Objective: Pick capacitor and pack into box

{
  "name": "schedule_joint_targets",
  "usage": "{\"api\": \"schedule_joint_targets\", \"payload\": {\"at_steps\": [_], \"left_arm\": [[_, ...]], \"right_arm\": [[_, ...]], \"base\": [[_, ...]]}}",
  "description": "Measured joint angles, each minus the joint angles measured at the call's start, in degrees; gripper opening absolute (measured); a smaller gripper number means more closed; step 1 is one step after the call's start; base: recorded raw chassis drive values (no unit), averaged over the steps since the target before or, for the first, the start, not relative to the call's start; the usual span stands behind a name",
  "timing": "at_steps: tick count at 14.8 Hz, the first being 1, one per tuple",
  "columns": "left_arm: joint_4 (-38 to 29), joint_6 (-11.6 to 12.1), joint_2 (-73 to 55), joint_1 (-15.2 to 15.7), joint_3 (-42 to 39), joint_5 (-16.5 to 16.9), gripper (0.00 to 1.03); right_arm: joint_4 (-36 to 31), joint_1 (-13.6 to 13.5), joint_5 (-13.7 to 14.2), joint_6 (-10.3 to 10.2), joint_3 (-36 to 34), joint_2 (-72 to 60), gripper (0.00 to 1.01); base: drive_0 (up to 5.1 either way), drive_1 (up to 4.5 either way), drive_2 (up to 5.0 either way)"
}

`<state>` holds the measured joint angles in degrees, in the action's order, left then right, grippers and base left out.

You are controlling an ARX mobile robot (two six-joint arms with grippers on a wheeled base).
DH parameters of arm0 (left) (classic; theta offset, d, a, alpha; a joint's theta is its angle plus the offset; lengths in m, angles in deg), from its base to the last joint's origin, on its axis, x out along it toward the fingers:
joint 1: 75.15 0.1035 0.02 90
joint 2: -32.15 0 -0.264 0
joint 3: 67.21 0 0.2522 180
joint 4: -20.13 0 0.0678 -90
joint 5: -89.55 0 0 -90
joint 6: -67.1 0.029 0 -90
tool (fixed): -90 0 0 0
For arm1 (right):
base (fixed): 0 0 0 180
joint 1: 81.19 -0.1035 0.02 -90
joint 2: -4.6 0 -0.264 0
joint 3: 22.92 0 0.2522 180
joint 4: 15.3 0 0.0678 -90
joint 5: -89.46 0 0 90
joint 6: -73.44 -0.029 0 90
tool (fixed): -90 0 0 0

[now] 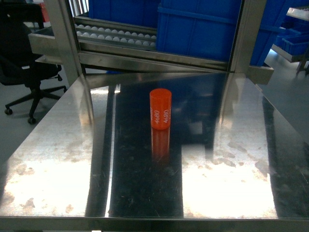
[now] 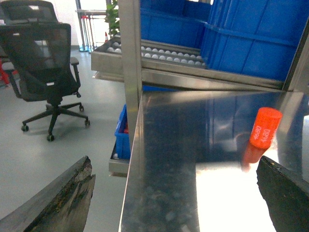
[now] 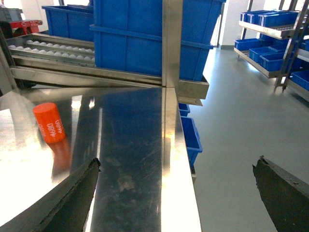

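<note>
- The left gripper (image 2: 176, 198) shows only in its own wrist view: two dark fingertips spread wide at the bottom corners, nothing between them. It hangs off the table's left edge, the capacitor well to its right.
- The right gripper (image 3: 176, 193) is likewise wide open and empty in its wrist view, over the table's right edge, the capacitor far to its left.
- Neither arm appears in the head view.
- The capacitor (image 1: 161, 108), an orange cylinder printed 4680, stands upright near the middle of the steel table (image 1: 58, 145), towards the far side.
- Beyond it, blue crates (image 1: 203, 24) sit on a roller rack. No pink box shows in any view.
- The step in hand looks like the reach. To do it well, I would come in with one arm, centre the open fingers on the cylinder's sides, and close gently: standing on slick steel, it could tip or slide if nudged.
</note>
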<state>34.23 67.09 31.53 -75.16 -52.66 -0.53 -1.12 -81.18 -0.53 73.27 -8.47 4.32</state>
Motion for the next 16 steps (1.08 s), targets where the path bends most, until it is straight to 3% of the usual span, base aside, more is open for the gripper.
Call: {"api": "schedule_joint_targets", "payload": {"at_steps": [16], "left_arm": [[-0.07, 0.04, 0.00, 0.00, 0.00, 0.07, 0.98]], "right_arm": [[-0.13, 0.00, 0.00, 0.02, 0.00, 0.00, 0.98]], "base": [[0.0, 0.00, 0.0]]}}
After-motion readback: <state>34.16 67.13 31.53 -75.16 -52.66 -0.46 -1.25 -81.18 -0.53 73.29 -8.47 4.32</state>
